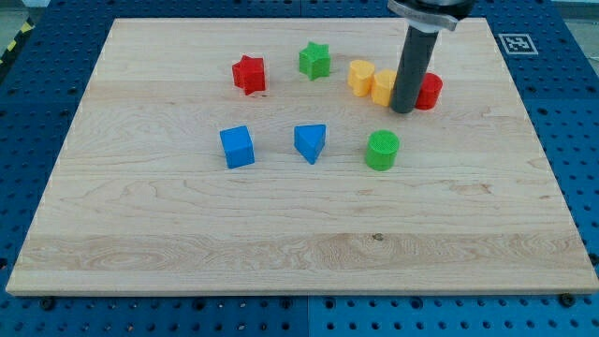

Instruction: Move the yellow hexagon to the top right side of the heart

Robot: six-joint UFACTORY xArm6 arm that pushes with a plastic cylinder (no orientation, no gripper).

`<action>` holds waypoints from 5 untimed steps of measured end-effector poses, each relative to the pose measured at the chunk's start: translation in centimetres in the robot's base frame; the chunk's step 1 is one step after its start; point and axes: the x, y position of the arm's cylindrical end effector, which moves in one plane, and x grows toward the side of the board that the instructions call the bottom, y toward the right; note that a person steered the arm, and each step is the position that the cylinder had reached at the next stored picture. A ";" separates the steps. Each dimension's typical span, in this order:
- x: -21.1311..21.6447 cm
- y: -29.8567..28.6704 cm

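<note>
The yellow heart [361, 77] lies near the view's top, right of centre. The yellow hexagon [384, 87] sits right against the heart's lower right side, partly hidden by my rod. My tip [403, 110] rests on the board just right of the hexagon, between it and a red round block [430, 91] that the rod partly covers.
A green star [315, 60] and a red star [249, 74] lie to the left of the heart. A blue cube [237, 147], a blue triangle [310, 142] and a green cylinder [382, 150] stand in a row below. The wooden board [299, 243] ends near the view's top.
</note>
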 end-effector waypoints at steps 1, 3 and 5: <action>-2.0 -0.8; -4.3 -1.7; -11.1 -0.7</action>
